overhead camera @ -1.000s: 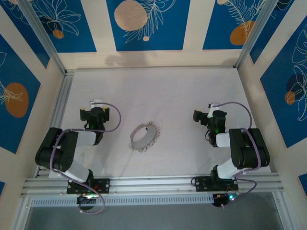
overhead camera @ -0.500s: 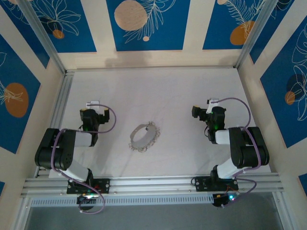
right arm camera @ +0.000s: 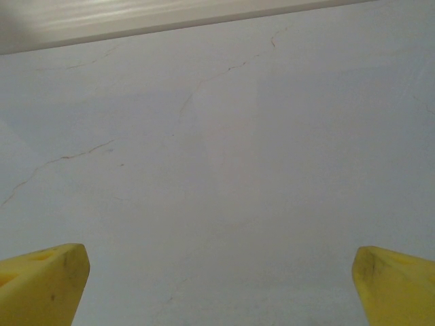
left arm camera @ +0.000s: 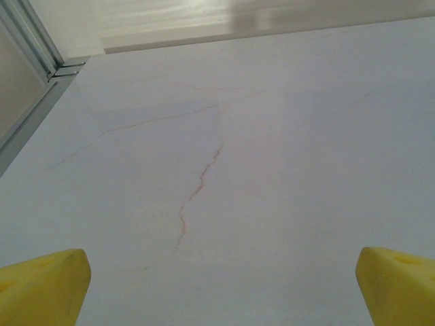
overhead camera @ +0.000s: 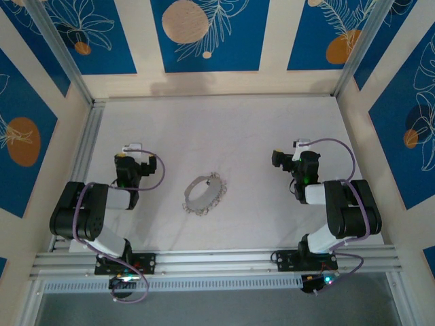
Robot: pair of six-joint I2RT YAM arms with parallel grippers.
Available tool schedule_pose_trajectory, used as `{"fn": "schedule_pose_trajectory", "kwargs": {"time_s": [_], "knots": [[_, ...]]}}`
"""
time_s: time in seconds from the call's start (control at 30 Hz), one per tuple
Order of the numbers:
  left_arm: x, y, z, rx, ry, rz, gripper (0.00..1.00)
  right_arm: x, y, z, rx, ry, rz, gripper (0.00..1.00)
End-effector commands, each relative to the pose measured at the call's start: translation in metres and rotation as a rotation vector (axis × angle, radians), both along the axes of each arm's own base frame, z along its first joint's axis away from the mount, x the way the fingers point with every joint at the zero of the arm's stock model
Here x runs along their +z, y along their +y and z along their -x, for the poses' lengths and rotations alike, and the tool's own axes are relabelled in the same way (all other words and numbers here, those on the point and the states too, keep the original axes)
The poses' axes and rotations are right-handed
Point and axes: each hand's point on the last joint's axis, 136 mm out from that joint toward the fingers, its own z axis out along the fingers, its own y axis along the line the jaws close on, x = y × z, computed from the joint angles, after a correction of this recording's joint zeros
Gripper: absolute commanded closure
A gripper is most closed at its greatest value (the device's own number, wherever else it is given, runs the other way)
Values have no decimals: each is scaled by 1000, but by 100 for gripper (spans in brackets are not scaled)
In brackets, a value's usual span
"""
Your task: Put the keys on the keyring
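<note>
As seen from above, lies flat on counter (overhead camera: 258, 129): keyring (overhead camera: 204, 195), long axis 8 to 2 o'clock. Sits at 4 o'clock from left tool (overhead camera: 130, 155), 8 o'clock from right tool (overhead camera: 299, 155); nearer the left. Gape wide, gripping nothing. Cannot make out keys.

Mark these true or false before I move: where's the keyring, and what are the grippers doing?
1. The keyring lies on the table. True.
2. The left gripper is shut on the keyring. False: its jaws stand wide apart over bare table, with nothing between them.
3. The right gripper is open and empty. True.
4. The keyring sits to the right of the right gripper. False: in the top view it lies between the two grippers, apart from both.
</note>
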Motion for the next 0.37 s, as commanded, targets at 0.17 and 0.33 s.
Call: {"fn": "schedule_pose_trajectory", "kwargs": {"time_s": [0.17, 0.33], "knots": [[2, -5, -2, -33, -12, 8, 0, 10, 2, -5, 14, -37, 20, 1], [3, -6, -2, -43, -16, 8, 0, 10, 2, -5, 15, -36, 20, 1]]}}
